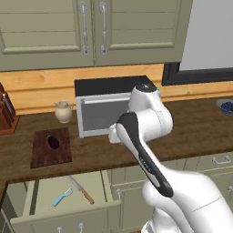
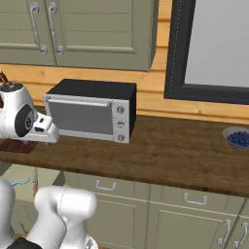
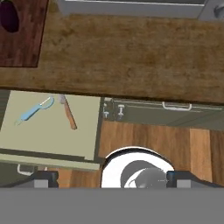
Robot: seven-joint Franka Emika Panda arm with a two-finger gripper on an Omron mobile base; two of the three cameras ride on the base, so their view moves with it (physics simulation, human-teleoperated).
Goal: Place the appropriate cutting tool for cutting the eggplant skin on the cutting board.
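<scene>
Peeler (image 1: 62, 197) lying flat in the open drawer (image 1: 45, 213) below the counter, left part of the drawer floor, light blue handle toward the near left, pale head toward the far right. Same peeler in the hand view (image 3: 34, 111), angled, head close to the knife tip. Knife (image 1: 82, 189) just right of it, steel blade pointing far left, wooden handle toward the near right; not touching the peeler as far as can be told. Also in the hand view (image 3: 68, 112).

Cutting board (image 1: 51, 147) on the counter (image 1: 191, 132) directly above and behind the drawer, dark reddish-brown. Eggplant (image 1: 53, 142) sitting on the board, around its middle. Board corner and eggplant edge at the top left of the hand view (image 3: 26, 39), (image 3: 8, 16).

Small jug (image 1: 63, 111) behind the board near the wall. Knife block (image 1: 6, 116) at far left. Toaster oven (image 1: 107, 109) right of the board, arm partly in front of it. Bowl of blueberries (image 2: 238, 138) far right on the counter.

Gripper (image 3: 112, 178) high over the cabinet front, right of the drawer, looking down; finger tips spread wide at the bottom corners of the hand view, nothing between them. Well apart from peeler and board.
</scene>
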